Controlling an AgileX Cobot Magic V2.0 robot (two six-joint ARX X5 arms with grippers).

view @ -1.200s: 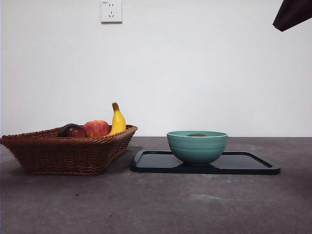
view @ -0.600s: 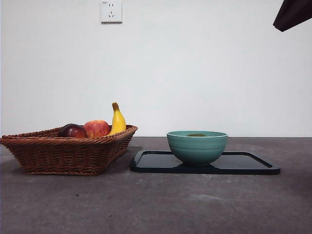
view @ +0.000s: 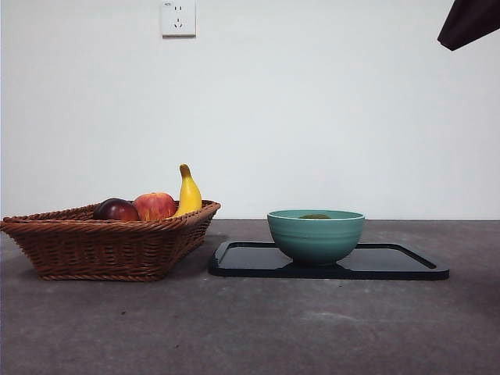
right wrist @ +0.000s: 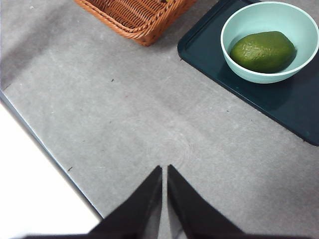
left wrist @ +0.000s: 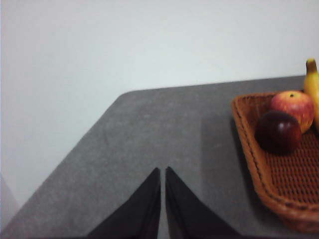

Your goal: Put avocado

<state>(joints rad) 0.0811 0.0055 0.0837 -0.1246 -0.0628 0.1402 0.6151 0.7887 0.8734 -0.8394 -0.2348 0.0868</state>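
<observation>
Green avocado (right wrist: 262, 51) (whole) inside teal bowl (right wrist: 239, 20)

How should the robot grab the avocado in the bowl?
Probably from straight above, because the bowl walls block every side. The avocado lies flat, so pinch it across its narrow middle, where the rounded sides fit between the jaws.

Left tool (left wrist: 162, 209) with two matte black jaws, flat-faced and tapering to sharp wedge tips, right tool (right wrist: 164, 206) of the same plain black pointed pair, no markings or cables visible, dark angular arm tip (view: 469, 22) in front view
</observation>
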